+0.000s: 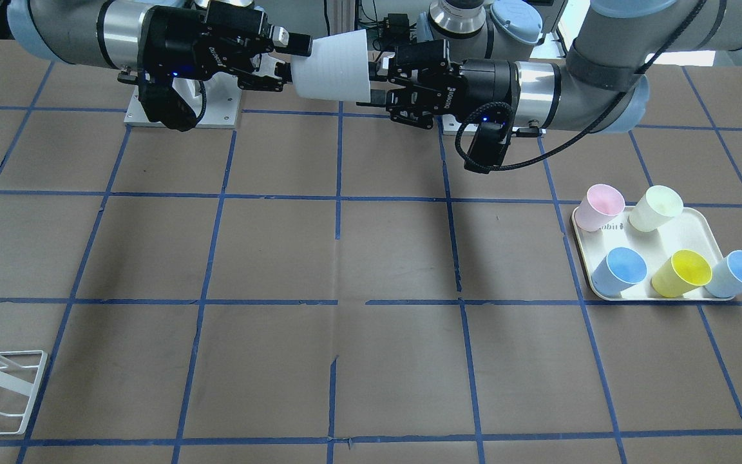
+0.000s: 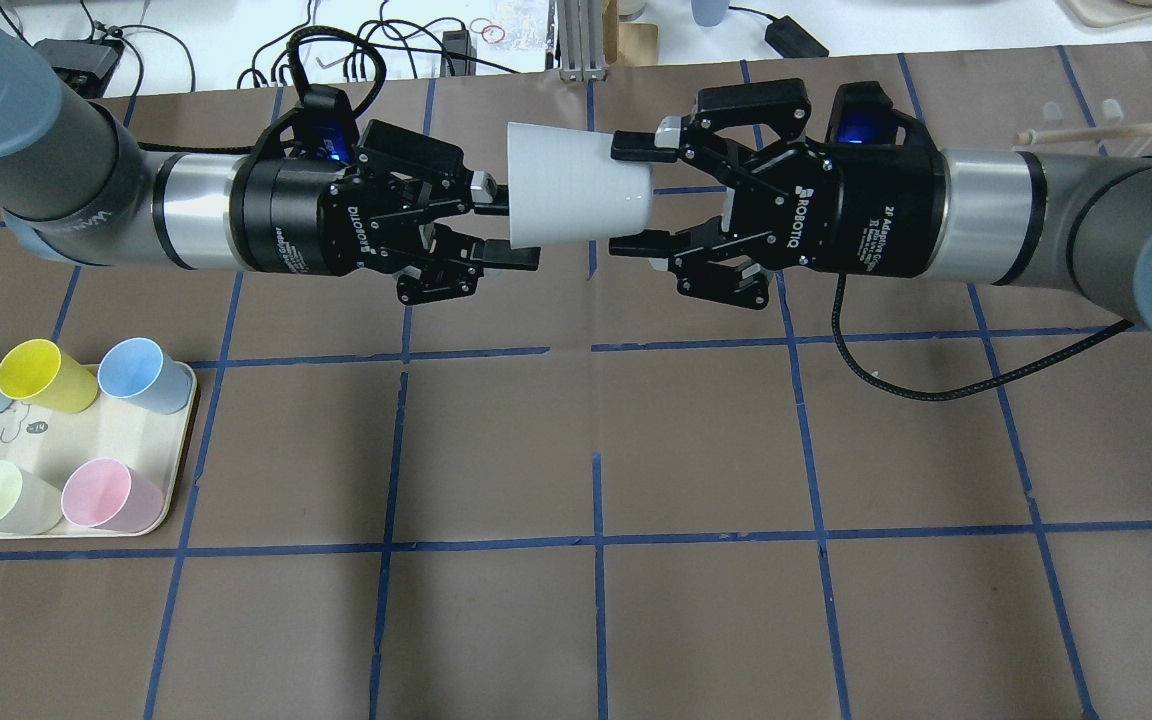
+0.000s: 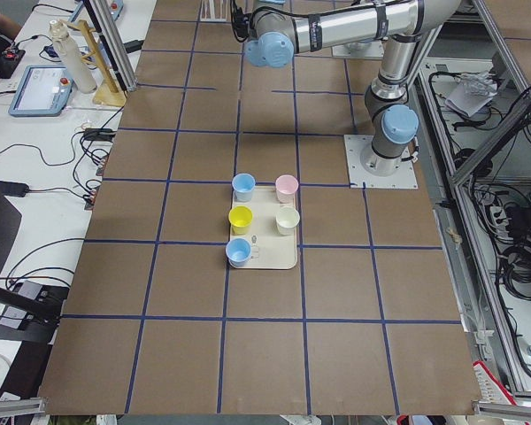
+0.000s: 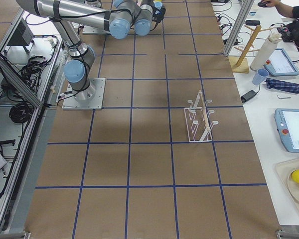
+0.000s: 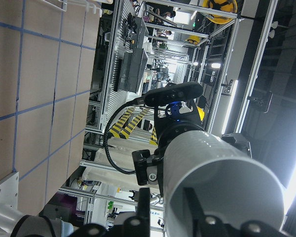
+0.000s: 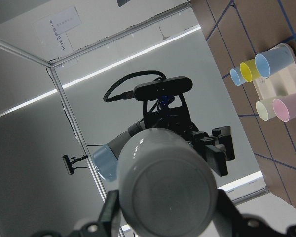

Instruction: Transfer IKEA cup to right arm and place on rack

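Spreading under everything, the table [image 2: 596, 620] is showing brown paper crossed by blue tape lines. The left arm [image 2: 86, 190] and the right arm [image 2: 1056, 230] are reaching level toward each other above it, meeting in mid-air. The rack [image 4: 203, 117] is standing on the robot's right, well apart from both arms. The tray [image 2: 86, 435] is lying on the robot's left, carrying a small doodle and the scrawl "-14"; other lettering near its rim is too small to read. The left gripper [image 2: 514, 221], marked ROBOTIQ, is sitting part-open at the mouth of the cup [image 2: 576, 185], one finger reaching inside, the other lying outside the wall, with a gap showing between them. The right gripper [image 2: 619, 196], marked ROBOTIQ and "2F Adaptive Gripper", is clamping the narrow base between both fingers. The cup is hanging on its side in the air between the two grippers, mouth toward the left one, above the table and far from the rack. Five tumblers [image 2: 36, 375] are standing mouth-up on the tray: two blue, one yellow, one pink, one pale green.
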Available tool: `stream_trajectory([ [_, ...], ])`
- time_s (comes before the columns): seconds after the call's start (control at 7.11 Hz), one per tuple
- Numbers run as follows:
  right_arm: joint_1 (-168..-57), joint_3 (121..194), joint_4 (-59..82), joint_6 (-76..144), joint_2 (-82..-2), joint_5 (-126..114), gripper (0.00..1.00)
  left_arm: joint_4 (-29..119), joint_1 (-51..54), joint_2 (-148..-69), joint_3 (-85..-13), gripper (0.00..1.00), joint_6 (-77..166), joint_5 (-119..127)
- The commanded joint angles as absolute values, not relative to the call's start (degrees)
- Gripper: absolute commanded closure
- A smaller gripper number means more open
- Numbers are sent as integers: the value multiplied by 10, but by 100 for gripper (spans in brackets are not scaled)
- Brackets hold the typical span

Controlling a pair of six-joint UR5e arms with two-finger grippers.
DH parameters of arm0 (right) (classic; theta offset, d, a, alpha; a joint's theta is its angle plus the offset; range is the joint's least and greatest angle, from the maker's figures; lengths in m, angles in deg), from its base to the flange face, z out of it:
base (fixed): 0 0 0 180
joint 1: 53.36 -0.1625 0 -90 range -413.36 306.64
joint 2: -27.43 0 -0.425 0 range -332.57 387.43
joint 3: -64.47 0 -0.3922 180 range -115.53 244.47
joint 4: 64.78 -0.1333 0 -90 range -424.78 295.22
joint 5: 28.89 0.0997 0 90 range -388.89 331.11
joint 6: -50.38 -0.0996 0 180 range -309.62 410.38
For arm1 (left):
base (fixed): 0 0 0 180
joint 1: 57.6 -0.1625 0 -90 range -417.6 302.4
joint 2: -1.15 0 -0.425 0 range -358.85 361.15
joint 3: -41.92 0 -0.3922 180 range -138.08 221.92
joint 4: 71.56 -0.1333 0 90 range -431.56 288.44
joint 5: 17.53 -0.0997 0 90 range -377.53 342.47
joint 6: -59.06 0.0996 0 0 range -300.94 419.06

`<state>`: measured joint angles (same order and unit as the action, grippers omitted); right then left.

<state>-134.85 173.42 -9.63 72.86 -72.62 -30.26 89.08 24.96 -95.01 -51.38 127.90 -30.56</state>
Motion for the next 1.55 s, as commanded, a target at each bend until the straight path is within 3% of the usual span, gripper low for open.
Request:
stream_trajectory([
  [0.0,-1317,1709,-98,722,-726,-330,79,891,229,-953,-505,4,1275,-312],
  [0.42,-1243,1699,-96,712,-729,-416,79,881,119,-950,-491,2,1253,-416],
  [0.7,-1206,1633,-77,712,-729,-617,87,803,116,-970,-477,1,1182,-454],
  [0.99,-1202,1596,-2,712,-729,-805,90,592,118,-974,-485,0,967,-555],
  [1.41,-1202,1596,148,723,-729,-1023,96,352,151,-1010,-485,0,765,-706],
])
